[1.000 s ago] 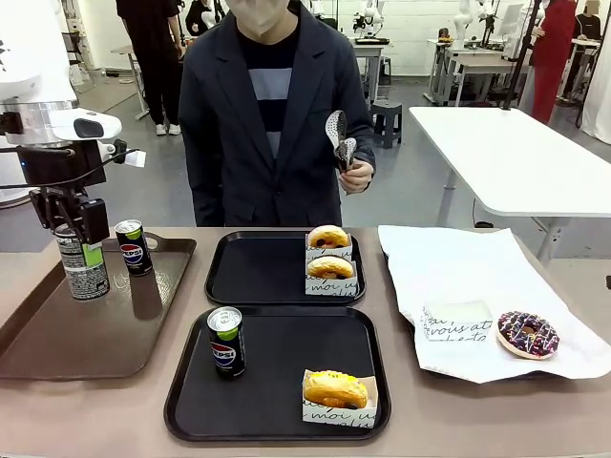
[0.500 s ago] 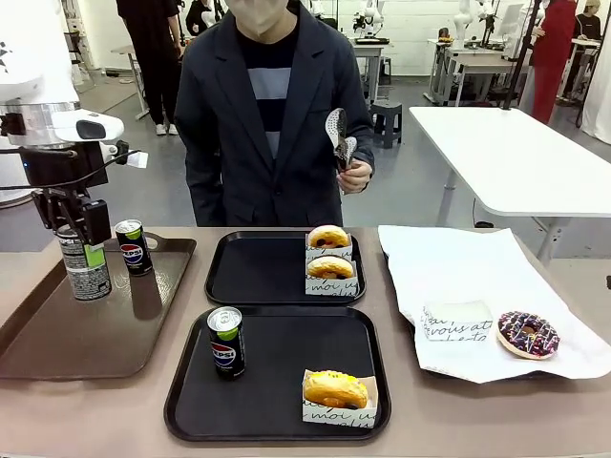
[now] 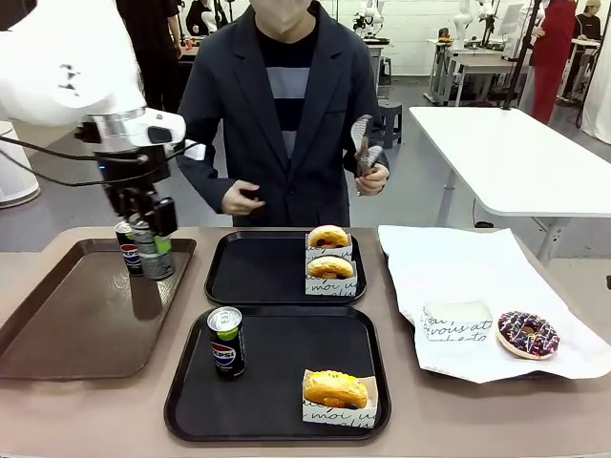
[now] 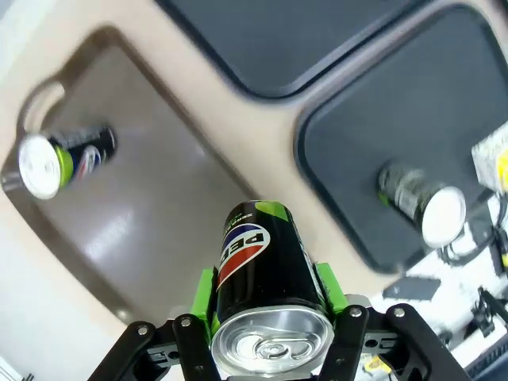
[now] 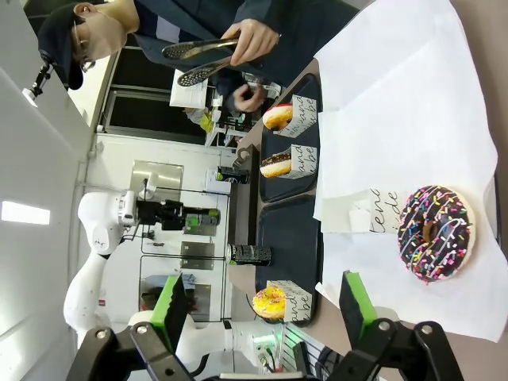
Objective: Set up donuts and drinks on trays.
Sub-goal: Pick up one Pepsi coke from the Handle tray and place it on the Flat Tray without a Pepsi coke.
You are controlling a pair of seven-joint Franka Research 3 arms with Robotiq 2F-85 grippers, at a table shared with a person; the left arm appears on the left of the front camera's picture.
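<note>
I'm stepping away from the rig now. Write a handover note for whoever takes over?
Left gripper: shut on a Pepsi can, held above the far right corner of the brown tray. Right gripper: open, empty.
Done: near black tray holds a can and a sleeved donut; far black tray holds two sleeved donuts.
To do: far black tray has no drink; the held can likely goes there. A spare can stands on the brown tray, a sprinkled donut lies on the white paper. The person's hand holds tongs.

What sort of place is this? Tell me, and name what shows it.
Probably a robotics lab staged as a donut counter: the left gripper holds a Pepsi can, sleeved donuts sit on black trays, and white tables stand behind.
</note>
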